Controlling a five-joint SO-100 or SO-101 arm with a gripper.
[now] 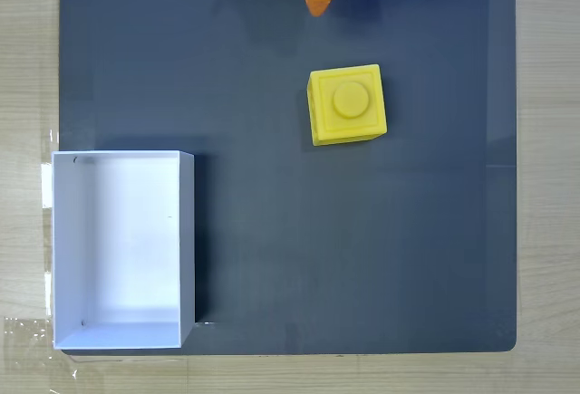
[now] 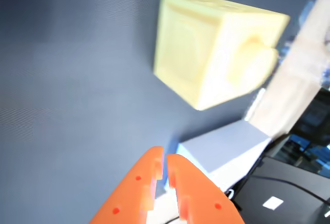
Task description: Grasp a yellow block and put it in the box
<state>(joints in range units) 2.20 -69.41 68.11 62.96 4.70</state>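
A: Eyes on the gripper (image 2: 165, 158) in the wrist view: two orange fingers (image 2: 135, 188) rising from the bottom edge, tips drawn almost together with a thin slit between them. Closed, and nothing in it.

B: And in the fixed view the gripper (image 1: 317, 6) is an orange tip poking in at the top edge, hanging over the dark mat (image 1: 435, 249).

A: Where's the yellow block (image 2: 216, 54) from there?

B: Just ahead of the fingertips in the wrist view, apart from them, blurred, with its round stud facing off to the right. In the fixed view the yellow block (image 1: 348, 104) sits a little below the orange tip and slightly to its right, not touching it, stud up, turned a touch off square with the mat's edges.

A: And the box (image 1: 188, 240)?

B: White, shallow, open on top. In the fixed view it lies well away from the gripper, down at the lower left, on the mat's left part with its left side out past the mat's edge. In the wrist view the box (image 2: 227, 144) shows just beyond the fingertips, to the right, below the block.

A: Under it all?

B: The pale wooden surface (image 1: 27, 68) shows around the mat's left, right and bottom sides.
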